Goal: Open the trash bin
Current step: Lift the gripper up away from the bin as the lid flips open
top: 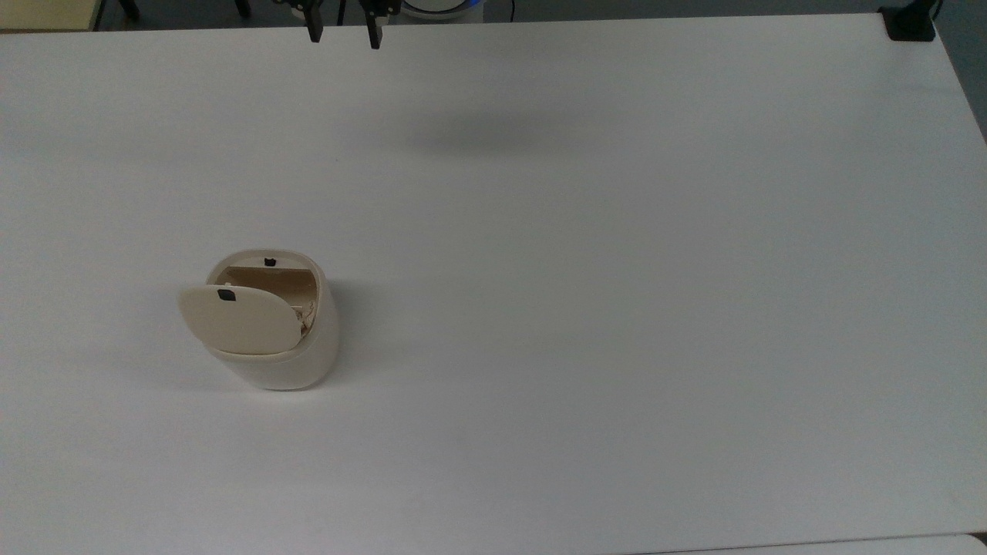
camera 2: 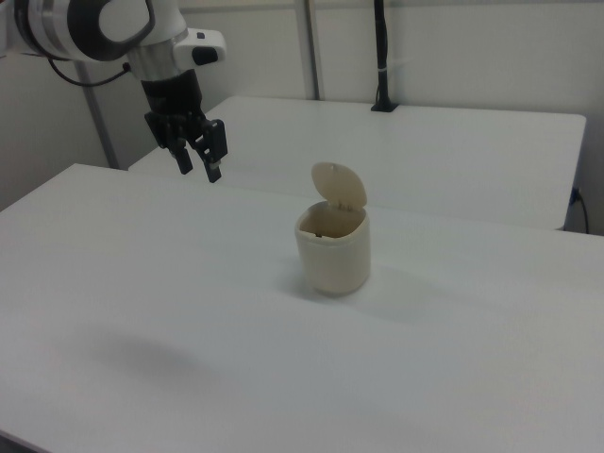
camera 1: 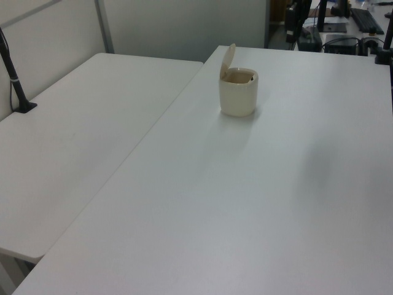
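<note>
Judgement on the step in hand: the task reads as done, so what remains for me is to hold off cleanly. My hand (camera 2: 198, 162) hangs in the air above the white counter (top: 617, 308) with its two dark fingers (top: 314, 32) spread well apart and nothing between them. To do this step well I should keep the hand high and away from the raised lid, make no sweep back over the bin, and leave the fingers apart so nothing catches. A brush against the lid could, I judge, tip it shut again or nudge the light plastic body across the smooth counter.

Taken left to right in the right view: my hand is at the right view's upper left, above the far part of the counter; the small cream-beige plastic trash bin (camera 2: 332, 250) with its rounded-square body stands right of it and lower, near the middle, well apart from the hand.

The bin's flat hinged lid (camera 2: 341, 185) stands up nearly upright from the rim, with the mouth of the bin exposed below it. In the top view the lid (top: 240, 318) shows its small black button (top: 226, 294) near one edge, and the bin sits toward the top view's left, while my fingers are at the upper edge, far from it. The bin stands upright and untouched on the counter.
</note>
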{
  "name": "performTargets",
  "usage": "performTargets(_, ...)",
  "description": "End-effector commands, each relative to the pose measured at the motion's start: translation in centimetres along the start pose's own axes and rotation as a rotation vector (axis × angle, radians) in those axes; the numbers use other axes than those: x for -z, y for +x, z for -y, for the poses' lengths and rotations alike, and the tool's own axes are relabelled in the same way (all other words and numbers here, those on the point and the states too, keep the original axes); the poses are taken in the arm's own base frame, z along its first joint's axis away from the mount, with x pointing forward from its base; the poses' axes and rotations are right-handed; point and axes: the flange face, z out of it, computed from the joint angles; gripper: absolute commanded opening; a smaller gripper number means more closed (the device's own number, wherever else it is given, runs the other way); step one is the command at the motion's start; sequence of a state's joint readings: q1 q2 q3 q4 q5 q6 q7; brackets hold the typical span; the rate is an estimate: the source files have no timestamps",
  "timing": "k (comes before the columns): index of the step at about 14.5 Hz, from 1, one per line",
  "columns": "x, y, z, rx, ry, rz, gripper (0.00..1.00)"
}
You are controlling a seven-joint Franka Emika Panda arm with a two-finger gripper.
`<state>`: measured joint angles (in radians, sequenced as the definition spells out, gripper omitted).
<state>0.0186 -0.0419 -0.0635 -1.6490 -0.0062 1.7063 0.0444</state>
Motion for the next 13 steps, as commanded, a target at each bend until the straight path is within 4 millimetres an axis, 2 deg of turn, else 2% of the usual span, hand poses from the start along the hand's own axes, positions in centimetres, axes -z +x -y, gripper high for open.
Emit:
performTargets(1,-0.82,0.0,0.04,0.101,-0.009,0.022,1.0)
performTargets(13,-0.47,-0.14,0.04,0.141,-0.007,0.017,1.0)
